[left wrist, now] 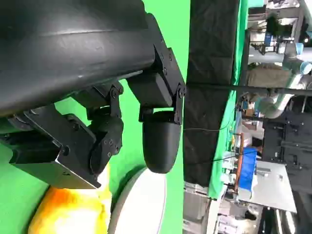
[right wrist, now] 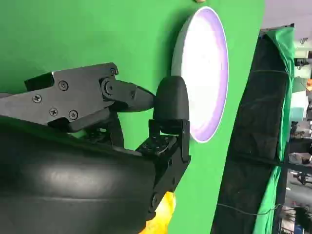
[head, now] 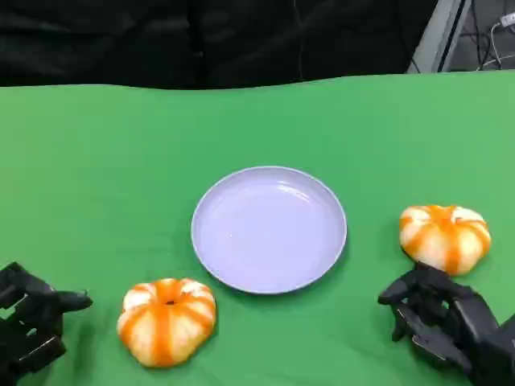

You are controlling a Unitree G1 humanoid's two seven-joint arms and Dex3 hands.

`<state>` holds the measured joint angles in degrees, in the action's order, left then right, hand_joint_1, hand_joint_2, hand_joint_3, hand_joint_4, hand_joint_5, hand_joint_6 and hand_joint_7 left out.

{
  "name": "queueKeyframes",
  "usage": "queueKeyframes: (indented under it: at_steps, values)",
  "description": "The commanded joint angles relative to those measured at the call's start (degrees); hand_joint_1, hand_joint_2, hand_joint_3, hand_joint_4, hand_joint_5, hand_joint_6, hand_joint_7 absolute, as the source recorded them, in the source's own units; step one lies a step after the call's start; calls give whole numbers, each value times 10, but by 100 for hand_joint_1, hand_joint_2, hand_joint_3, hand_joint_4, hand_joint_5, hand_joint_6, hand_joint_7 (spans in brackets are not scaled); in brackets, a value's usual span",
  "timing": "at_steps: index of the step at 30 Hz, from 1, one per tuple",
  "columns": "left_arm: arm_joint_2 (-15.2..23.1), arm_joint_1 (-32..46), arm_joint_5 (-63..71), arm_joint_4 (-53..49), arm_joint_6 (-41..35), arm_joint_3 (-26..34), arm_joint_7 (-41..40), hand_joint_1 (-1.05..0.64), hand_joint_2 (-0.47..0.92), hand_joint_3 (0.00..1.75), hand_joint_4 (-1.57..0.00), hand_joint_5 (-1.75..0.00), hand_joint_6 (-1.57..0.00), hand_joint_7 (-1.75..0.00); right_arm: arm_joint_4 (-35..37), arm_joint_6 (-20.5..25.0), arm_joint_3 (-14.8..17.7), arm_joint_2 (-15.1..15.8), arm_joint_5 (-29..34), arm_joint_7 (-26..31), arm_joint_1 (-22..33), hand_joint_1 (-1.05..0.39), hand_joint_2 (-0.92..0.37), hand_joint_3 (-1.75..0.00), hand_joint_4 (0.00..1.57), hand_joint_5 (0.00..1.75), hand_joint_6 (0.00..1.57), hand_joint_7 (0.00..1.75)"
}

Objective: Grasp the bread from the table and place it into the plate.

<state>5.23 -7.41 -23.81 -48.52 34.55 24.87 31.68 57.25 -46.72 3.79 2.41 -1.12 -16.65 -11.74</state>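
A pale lavender plate (head: 269, 228) lies empty in the middle of the green table. One round orange-striped bread (head: 166, 320) sits near the front, left of the plate; a second bread (head: 445, 236) sits to the plate's right. My left hand (head: 30, 323) hovers at the lower left, a short gap from the near bread, fingers nearly closed and holding nothing. My right hand (head: 447, 323) is just in front of the right bread, fingers nearly closed, empty. The left wrist view shows the fingers (left wrist: 160, 139), the bread (left wrist: 70, 212) and the plate (left wrist: 139, 204). The right wrist view shows the plate (right wrist: 204, 73) and a bit of bread (right wrist: 161, 219).
The green cloth (head: 121, 161) covers the whole table, with a black curtain (head: 201, 40) behind its far edge. Shelving and cables (head: 483, 32) stand at the far right.
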Motion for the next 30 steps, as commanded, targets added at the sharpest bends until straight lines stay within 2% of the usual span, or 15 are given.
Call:
queueKeyframes:
  at_steps: [1,14,17,30]
  values:
    - [10,0,3,3,6,0,-6,11,58,114,-104,-139,-99,-126,8,1,3,9,-4,-1,-2,-25,-92,-49,59,175,67,125]
    - [9,0,7,3,7,-1,-5,10,58,116,-103,-140,-99,-126,7,3,3,9,-4,-1,-2,-26,-92,-49,59,175,66,125]
    - [9,0,7,3,6,-3,-3,10,61,110,-102,-134,-99,-119,7,4,4,9,-7,-4,-2,-25,-92,-50,59,175,66,125]
    - [10,0,7,3,7,-5,-4,10,62,108,-103,-133,-99,-117,8,3,5,9,-7,-4,-3,-25,-92,-50,59,175,66,125]
